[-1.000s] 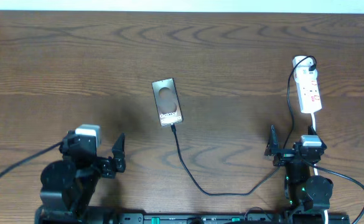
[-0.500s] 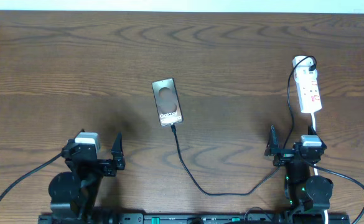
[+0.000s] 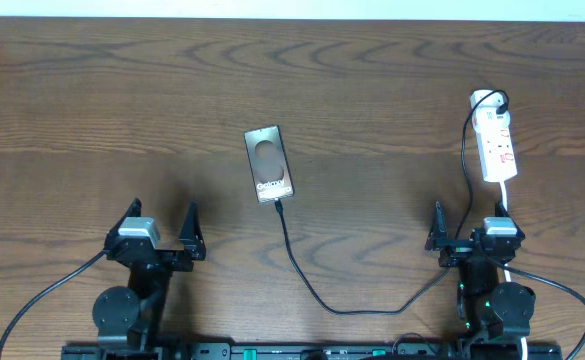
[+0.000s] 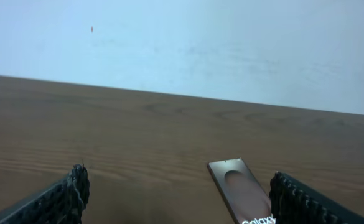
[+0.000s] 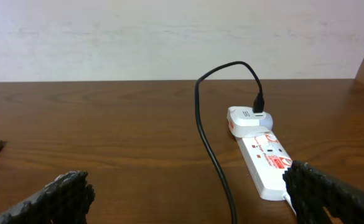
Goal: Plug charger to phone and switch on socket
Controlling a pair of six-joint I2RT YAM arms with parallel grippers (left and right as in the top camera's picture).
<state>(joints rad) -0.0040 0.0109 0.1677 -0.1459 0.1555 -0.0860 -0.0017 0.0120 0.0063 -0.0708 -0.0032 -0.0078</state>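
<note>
While left gripper (image 3: 162, 225) and right gripper (image 3: 469, 232) both sit spread and empty, the light, floppy charger (image 3: 294, 262) snakes from socket (image 3: 498, 148) to the central phone (image 3: 270, 163), its stiff plug tip (image 3: 277, 204), the spot to pinch, seemingly touching the phone's near edge.

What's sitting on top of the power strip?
A white adapter sits on the far end of the strip, with the black cable plugged into it. The outlet beneath the adapter is covered.

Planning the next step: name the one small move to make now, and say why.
Probably ease the right hand forward toward the socket: the charger tip already meets the phone, and the socket lies straight ahead of that open hand.
</note>
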